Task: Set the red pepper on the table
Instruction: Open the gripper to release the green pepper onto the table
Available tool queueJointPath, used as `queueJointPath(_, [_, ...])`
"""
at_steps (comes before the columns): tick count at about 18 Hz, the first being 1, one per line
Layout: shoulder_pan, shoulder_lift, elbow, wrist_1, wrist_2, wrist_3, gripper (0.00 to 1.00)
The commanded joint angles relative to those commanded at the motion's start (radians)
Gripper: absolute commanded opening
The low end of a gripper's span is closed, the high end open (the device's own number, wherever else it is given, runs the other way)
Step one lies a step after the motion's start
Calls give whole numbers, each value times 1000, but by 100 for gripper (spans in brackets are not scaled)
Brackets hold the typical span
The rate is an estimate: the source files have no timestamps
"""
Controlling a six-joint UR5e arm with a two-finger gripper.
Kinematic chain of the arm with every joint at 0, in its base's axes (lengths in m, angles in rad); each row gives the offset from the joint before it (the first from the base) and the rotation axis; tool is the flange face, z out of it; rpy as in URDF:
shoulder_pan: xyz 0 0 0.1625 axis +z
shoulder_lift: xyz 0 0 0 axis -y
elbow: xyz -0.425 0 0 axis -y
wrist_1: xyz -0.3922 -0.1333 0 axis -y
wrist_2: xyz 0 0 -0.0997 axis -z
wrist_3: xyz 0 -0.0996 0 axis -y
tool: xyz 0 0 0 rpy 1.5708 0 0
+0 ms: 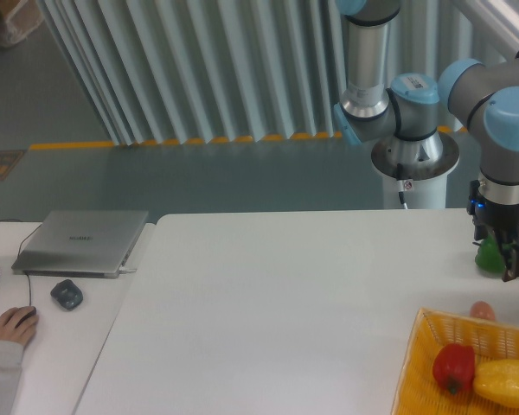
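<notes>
My jaws [504,258] sit low at the far right of the counter [268,303], seemingly closed around the green pepper [487,253], so it is likely being parked there. The red pepper [452,367] lies untouched in the basket [413,367] beside the yellow pepper [504,382]. It is roundish, with no clear long axis, and I can't make out its stem.

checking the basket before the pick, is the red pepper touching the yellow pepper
Touching: the camera view shows the red pepper pressed against the yellow pepper, no gap.
</notes>
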Motion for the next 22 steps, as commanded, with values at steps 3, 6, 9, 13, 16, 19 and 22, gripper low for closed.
queueJointPath(3, [-2, 2, 5, 0, 0, 0, 100])
queueJointPath(6, [-3, 2, 6, 9, -2, -3, 100])
queueJointPath(9, [-8, -5, 3, 79, -58, -100, 100])
queueJointPath(13, [-40, -20, 5, 199, -100, -411, 100])
queueJointPath(16, [-41, -20, 0, 204, -123, -456, 100])
queueJointPath(19, [-37, -15, -14, 233, -219, -633, 100])
queueJointPath(22, [-57, -41, -41, 308, -218, -860, 100])
